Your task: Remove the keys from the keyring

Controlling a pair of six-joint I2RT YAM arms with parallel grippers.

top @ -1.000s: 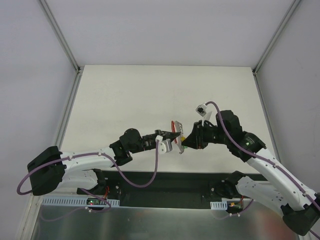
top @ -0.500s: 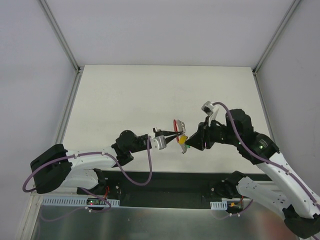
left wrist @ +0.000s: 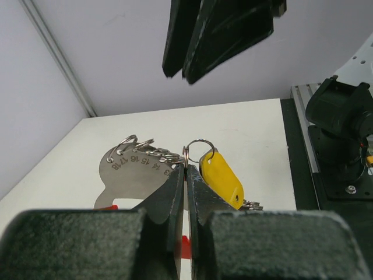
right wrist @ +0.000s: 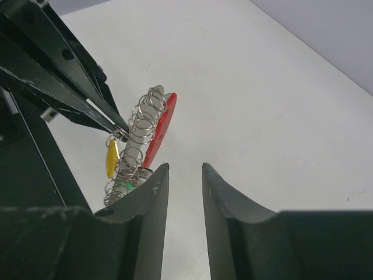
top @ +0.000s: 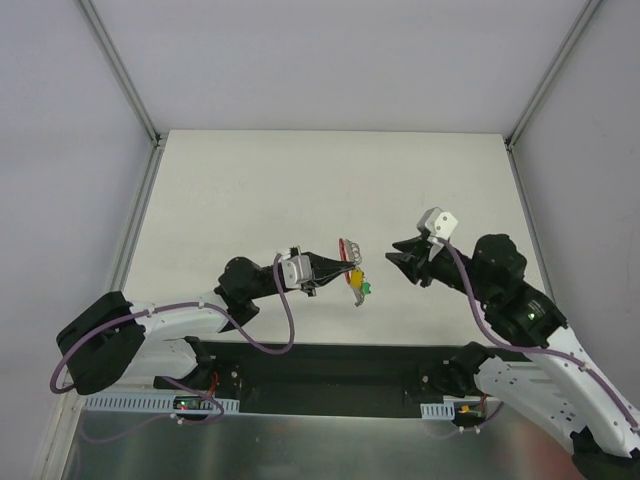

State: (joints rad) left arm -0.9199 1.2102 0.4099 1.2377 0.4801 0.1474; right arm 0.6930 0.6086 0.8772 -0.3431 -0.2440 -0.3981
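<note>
The keys [top: 354, 276] hung in one bunch over the near middle of the table [top: 300, 170], between the two grippers. At the left, the left arm [top: 180, 318] reached in low from its base toward the centre. The left gripper [top: 343, 268] was clamped tight on the bunch, its slim dark fingers [left wrist: 170, 194] pressed together with no gap. In the left wrist view their tips pinched the keyring [left wrist: 198, 139], a small wire loop, at its lower left edge. A yellow tag [left wrist: 221, 179] hung from that loop just to the right of the fingertips. To the left of the tips lay a flat silvery plate [left wrist: 131, 178] stamped with numbers, with a row of further small rings [left wrist: 158, 154] threaded along its upper edge. Red plastic [left wrist: 106, 207] showed below the plate. From above, the red piece sat at the far side of the bunch, the yellow in the middle and a green piece [top: 366, 289] nearest the arms' bases. Whether each coloured piece covered a key head could not be told.

To the right, the right gripper [top: 395, 254] stood apart from the bunch, pointing toward it with a bare strip of table between. Its fingers were parted by a narrow gap and held nothing. In its own wrist view the bunch sat up and to the left of its fingertips, the stacked rings upright beside the red piece.
</note>
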